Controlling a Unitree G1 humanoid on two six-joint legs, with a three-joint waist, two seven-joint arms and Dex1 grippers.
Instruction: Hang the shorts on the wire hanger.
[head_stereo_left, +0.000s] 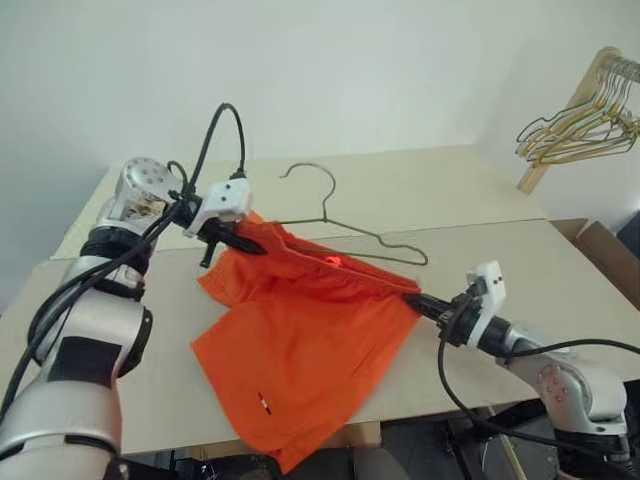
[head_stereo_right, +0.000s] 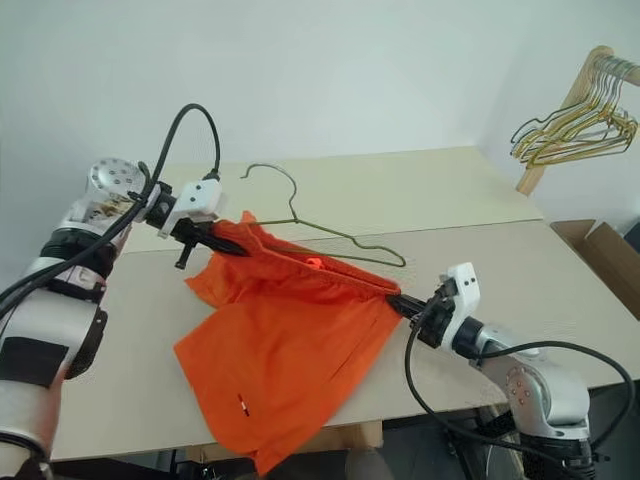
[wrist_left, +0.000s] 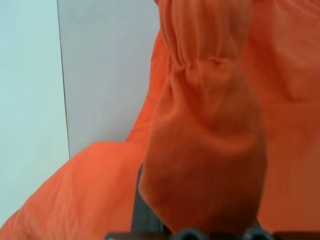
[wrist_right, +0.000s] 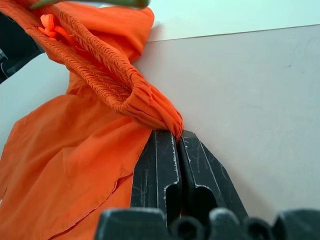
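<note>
The bright orange shorts (head_stereo_left: 300, 340) hang stretched by the gathered waistband between my two grippers above the table, legs drooping over the near edge. My left gripper (head_stereo_left: 250, 244) is shut on the waistband's left end, fabric bunched over its fingers (wrist_left: 200, 165). At the other end my right gripper (head_stereo_left: 415, 298) is shut on the waistband, its black fingers (wrist_right: 172, 150) pinching the gathered edge. The wire hanger (head_stereo_left: 350, 225) is held up off the table with its left end inside the shorts, hook toward the wall, its near wire partly covered by the waistband.
The tan table (head_stereo_left: 520, 250) is made of two slabs with a seam behind the hanger. A wooden rack with several gold and grey wire hangers (head_stereo_left: 585, 125) stands at the far right. A cardboard box (head_stereo_left: 605, 255) sits past the table's right edge.
</note>
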